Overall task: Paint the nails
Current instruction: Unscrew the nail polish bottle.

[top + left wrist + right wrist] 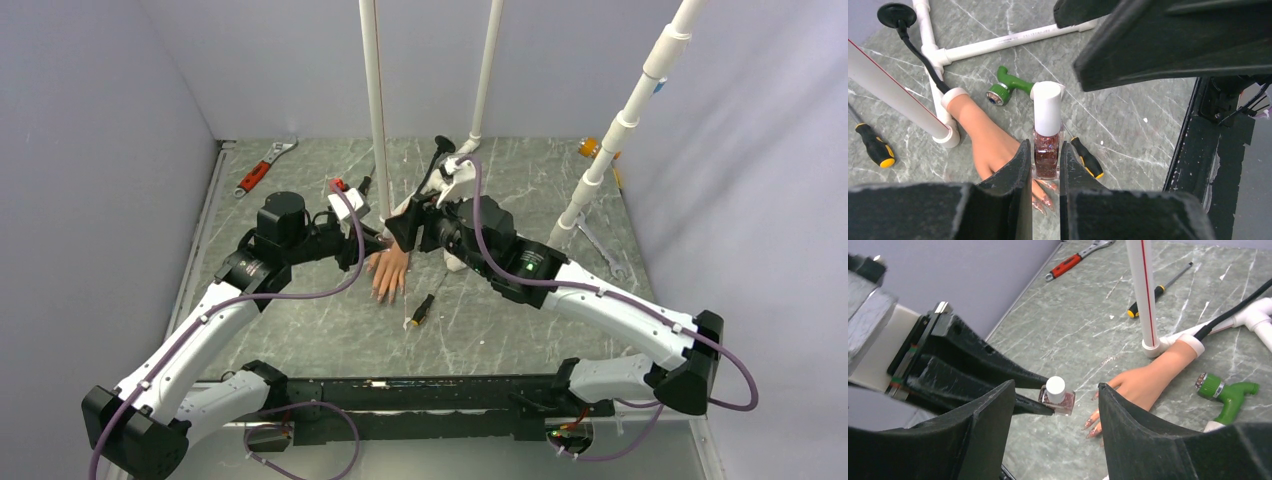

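The left tool [1045, 152] clamps the one polish bottle [1047, 107] just beside the single rubber hand [1143, 382] lying on the desk [1068, 325], its nails [1091, 422] glittery at the fingertips. The right tool [1055, 390] gapes open near the bottle. Two screwdrivers [874, 146] and one green nozzle [1008, 87] lie nearby.

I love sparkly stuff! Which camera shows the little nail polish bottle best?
The left wrist view: the nail polish bottle sits in the middle, white cap and glittery polish clear, pinched in the left hand. The right wrist view shows it smaller, from above. In the top view I cannot find it.
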Motion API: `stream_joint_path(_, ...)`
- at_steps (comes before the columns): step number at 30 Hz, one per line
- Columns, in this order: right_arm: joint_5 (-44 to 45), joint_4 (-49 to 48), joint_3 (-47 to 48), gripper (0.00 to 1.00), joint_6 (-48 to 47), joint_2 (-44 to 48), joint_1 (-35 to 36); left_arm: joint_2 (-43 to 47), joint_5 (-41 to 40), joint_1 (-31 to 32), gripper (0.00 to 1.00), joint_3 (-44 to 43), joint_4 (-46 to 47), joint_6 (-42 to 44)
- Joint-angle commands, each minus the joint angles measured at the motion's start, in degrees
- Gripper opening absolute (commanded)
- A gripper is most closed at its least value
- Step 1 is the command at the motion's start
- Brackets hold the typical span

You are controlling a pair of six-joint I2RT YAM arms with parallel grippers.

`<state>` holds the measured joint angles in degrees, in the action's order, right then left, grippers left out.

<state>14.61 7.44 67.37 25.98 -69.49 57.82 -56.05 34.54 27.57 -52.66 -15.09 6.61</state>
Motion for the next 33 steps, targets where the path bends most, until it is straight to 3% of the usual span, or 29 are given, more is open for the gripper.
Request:
stream_joint_path(1, 4.3, 1.1, 4.6, 0.62, 5.0, -2.5, 0.1, 1.8, -1.1, 0.1, 0.00, -1.1, 3.2, -0.8)
stream_joint_path(13, 2.4, 2.6, 7.4, 0.55, 6.7, -7.7, 0.2, 2.1, -1.8, 0.1, 0.00, -1.2, 3.2, -0.7)
stream_joint_path(24, -2.1, 0.5, 6.0, 0.21, 5.9, -8.5, 0.2, 2.2, -2.0, 0.1, 0.00, -1.2, 3.1, -0.6)
stream_joint_path(29, -4.8, 0.0, 5.2, 0.14, 5.3, -8.3, 0.1, 2.5, -1.8, 0.1, 0.00, -1.1, 3.2, -0.6)
stream_joint_path(33, -6.8, -1.0, 3.8, 0.02, 3.2, -7.3, 0.2, 2.7, 0.2, 0.1, 0.00, -1.0, 3.1, 0.1)
